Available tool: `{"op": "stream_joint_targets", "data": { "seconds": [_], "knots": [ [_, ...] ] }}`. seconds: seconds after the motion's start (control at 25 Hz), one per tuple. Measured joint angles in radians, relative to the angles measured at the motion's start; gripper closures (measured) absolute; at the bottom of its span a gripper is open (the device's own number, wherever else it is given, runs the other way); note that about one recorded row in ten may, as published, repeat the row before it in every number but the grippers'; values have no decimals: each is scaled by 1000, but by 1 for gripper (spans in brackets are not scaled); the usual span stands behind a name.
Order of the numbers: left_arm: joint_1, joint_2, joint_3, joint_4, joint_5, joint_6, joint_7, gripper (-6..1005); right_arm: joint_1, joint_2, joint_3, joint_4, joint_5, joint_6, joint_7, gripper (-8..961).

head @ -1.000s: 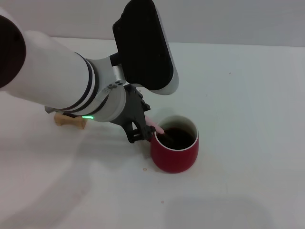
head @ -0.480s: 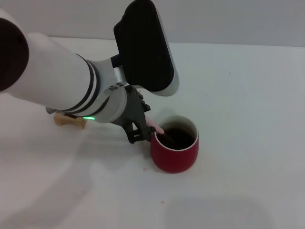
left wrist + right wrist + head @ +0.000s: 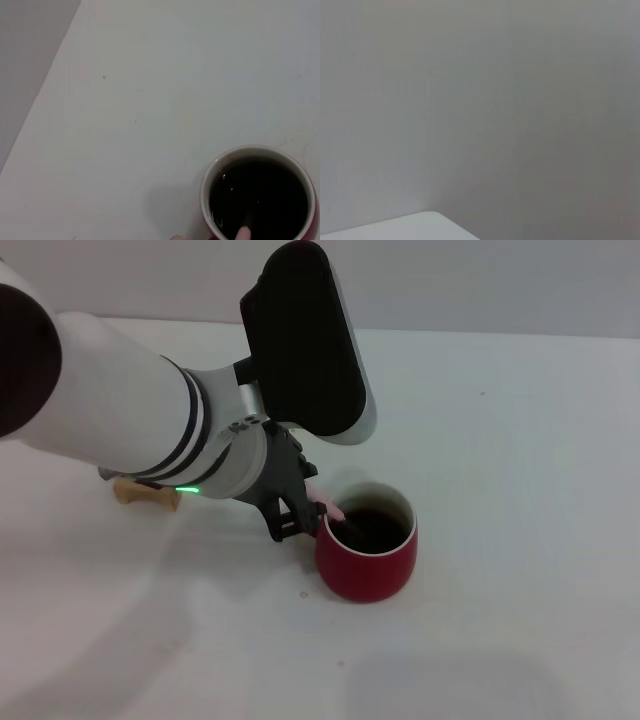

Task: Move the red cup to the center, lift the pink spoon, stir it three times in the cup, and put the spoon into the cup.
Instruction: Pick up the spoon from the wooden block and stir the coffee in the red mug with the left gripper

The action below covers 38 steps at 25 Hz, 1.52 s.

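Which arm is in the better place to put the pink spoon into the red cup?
Left. The left gripper is beside the red cup and grips the pink spoon, whose tip dips into the dark liquid. The right arm is not visible over the table.

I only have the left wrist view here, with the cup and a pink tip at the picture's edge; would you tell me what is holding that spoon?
Observer: The left gripper holds the pink spoon at the red cup's rim, its far end dipped into the dark liquid.
Operator: Thank you. Is anything else on the table near the arm?
Observer: Yes, a tan wooden block lies on the table, partly hidden under the left arm, on the robot's left of the cup.
Operator: And where is the right gripper?
Observer: It is not in the head view; the right wrist camera shows only a grey wall and a table corner.
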<state>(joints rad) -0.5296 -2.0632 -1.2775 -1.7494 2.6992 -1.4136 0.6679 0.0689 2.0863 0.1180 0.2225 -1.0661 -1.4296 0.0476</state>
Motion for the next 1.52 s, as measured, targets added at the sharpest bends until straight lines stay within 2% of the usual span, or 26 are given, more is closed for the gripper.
{"op": "stream_joint_targets", "data": {
  "seconds": [0.84,1.28,1.52],
  "knots": [
    [-10,-2,17,-11,1,-13,24,829,0,1,-2,1,0,0,0,954],
    [-13,-1,23,-35,2,-37,24,1001,2,2,-12,8,0,0,0,954],
    [-3,-2,80,-67,76,-27,24,975,0,1,-12,11,0,0,0,954]
  ]
}}
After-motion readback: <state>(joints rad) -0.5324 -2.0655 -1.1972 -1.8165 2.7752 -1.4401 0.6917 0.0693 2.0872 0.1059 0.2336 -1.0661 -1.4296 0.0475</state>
